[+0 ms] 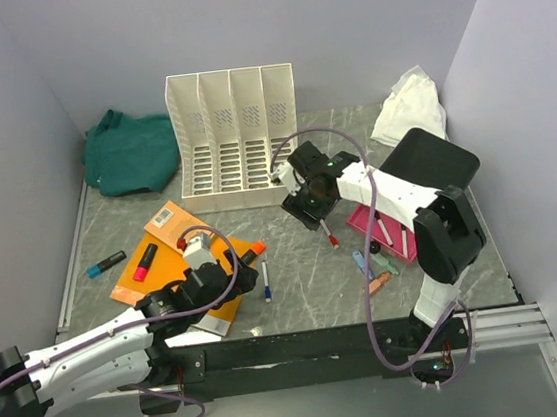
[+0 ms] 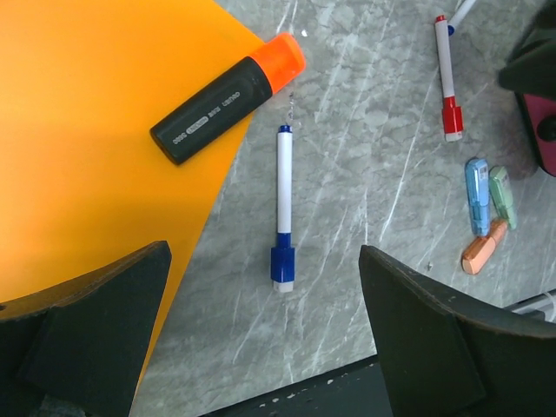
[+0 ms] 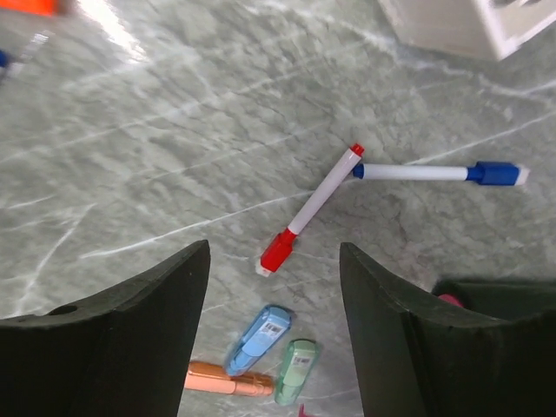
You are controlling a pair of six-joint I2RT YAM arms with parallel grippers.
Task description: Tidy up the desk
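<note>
The desk (image 1: 313,290) is dark grey-green stone with white veins. My left gripper (image 1: 228,275) hangs open over its near left part. In the left wrist view the left gripper (image 2: 265,326) stands just short of a blue-capped marker (image 2: 283,208), beside an orange folder (image 2: 78,130) carrying an orange-capped highlighter (image 2: 228,97). My right gripper (image 1: 303,204) is open in front of the file rack. In the right wrist view the right gripper (image 3: 274,291) hovers over a red-capped marker (image 3: 313,208), nothing between its fingers. A second blue marker (image 3: 434,172) touches the red one's tip.
A white file rack (image 1: 235,138) stands at the back, with a green cloth (image 1: 131,150) to its left and a white cloth (image 1: 407,103) at the back right. A pink tray (image 1: 381,227) and small pastel highlighters (image 1: 381,267) lie right. A red highlighter (image 1: 145,262) rests on the folder; a blue one (image 1: 106,263) lies left.
</note>
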